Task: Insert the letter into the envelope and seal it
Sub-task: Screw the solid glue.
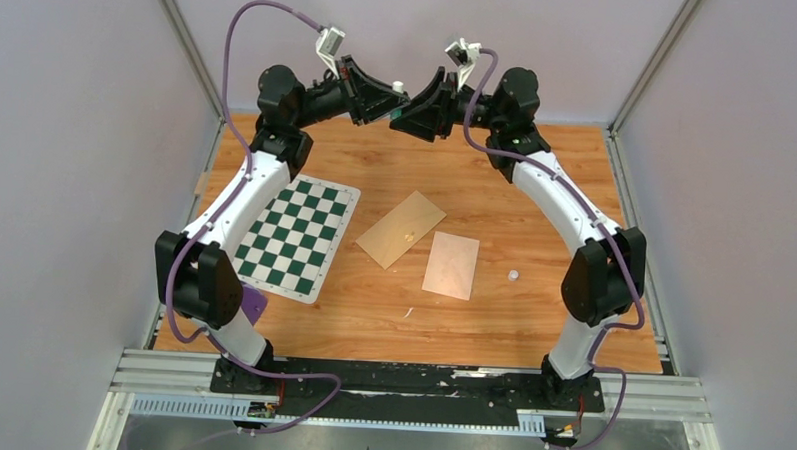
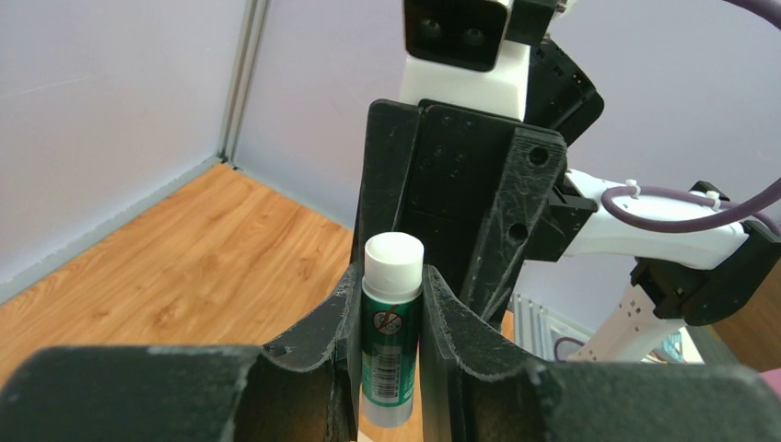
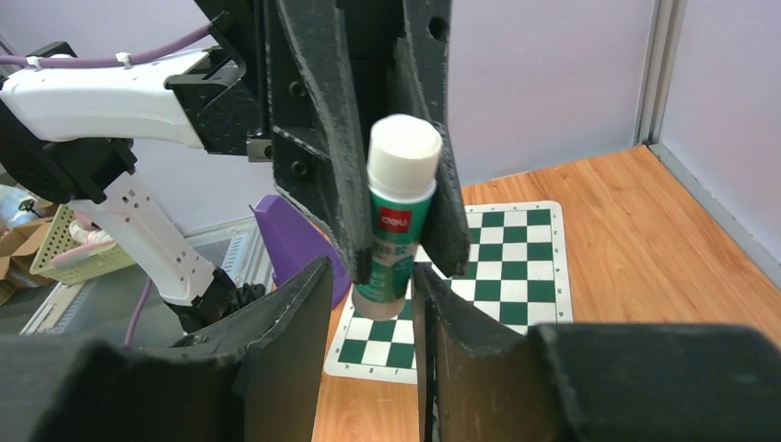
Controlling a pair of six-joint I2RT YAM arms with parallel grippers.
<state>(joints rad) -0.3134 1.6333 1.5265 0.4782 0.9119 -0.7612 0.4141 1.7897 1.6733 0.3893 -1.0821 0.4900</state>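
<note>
Two grippers faced each other tip to tip, high above the table. The left gripper was clamped on a green-labelled glue stick, its fingers pressed against both sides. One white end stuck out past the tips; the other end showed just above the bottom edge of that wrist view. The right gripper reached in from the opposite side, its fingers flanking the stick's pale end, jaws part way apart. They were not yet pinching it. From above, both tools merged into one dark mass.

Well below the tools, towards the arm bases, two tan rectangles lay flat on the table: the larger rectangle askew, and the smaller rectangle just beside it on the right gripper's side. Neither showed a printed border, so the letter could not be made out, nor which one was the envelope. Farther out on the left gripper's side lay a green-and-white chequered mat, partly covered by the left arm. On the right gripper's side lay a tiny white round thing, too small to name.
</note>
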